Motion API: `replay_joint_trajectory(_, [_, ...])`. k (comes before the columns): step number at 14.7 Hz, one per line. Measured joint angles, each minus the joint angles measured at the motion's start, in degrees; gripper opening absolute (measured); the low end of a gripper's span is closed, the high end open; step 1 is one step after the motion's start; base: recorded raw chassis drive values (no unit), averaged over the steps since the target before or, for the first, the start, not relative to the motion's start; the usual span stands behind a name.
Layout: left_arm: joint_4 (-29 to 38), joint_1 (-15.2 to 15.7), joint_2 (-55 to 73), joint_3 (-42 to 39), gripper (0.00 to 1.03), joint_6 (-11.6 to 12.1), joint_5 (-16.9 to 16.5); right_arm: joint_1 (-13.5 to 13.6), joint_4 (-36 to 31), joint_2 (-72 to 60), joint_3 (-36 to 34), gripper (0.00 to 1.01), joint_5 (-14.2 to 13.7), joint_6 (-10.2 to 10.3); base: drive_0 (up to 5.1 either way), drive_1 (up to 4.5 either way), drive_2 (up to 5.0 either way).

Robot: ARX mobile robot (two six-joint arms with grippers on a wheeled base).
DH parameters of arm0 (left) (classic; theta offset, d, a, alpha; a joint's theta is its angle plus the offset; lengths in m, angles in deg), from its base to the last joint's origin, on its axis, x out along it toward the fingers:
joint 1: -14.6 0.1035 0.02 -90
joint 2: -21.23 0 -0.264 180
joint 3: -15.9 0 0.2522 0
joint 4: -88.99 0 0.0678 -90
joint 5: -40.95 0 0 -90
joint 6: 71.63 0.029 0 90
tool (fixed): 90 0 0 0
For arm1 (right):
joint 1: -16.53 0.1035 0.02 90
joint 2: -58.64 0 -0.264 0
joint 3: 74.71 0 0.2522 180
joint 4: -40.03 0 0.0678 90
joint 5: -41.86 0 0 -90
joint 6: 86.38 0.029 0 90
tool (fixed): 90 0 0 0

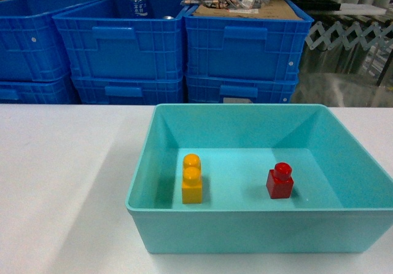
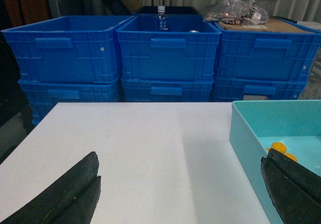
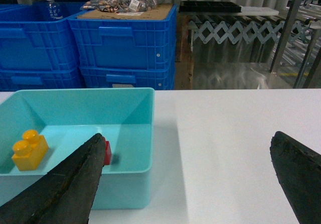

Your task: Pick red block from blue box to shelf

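Note:
The red block [image 1: 280, 180] stands upright on the floor of the blue box [image 1: 245, 109], right of centre. In the right wrist view only a sliver of the red block [image 3: 107, 151] shows past my left finger. My right gripper [image 3: 185, 163] is open and empty, over the table just right of the blue box [image 3: 150, 133]. My left gripper [image 2: 180, 186] is open and empty too, over the table to the left of the blue box [image 2: 246, 133]. Neither gripper shows in the head view. Steel uprights [image 3: 287, 30] stand at the back right; I cannot tell if they are the shelf.
A yellow-orange two-stud brick [image 1: 192, 179] stands in the box's left half. Dark blue crates [image 1: 123, 46] are stacked behind the white table [image 1: 61, 182], one holding a bottle [image 1: 137, 2]. A folding roller conveyor [image 3: 235, 30] stands at the back right.

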Motion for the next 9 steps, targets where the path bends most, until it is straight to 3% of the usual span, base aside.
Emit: replay_joint_trajectory(9, [0.0, 0.0, 0.0, 0.0, 0.98, 0.0, 0.0, 0.0, 0.0, 0.0, 0.0, 0.98, 0.0, 0.0, 0.0, 0.0, 0.0])
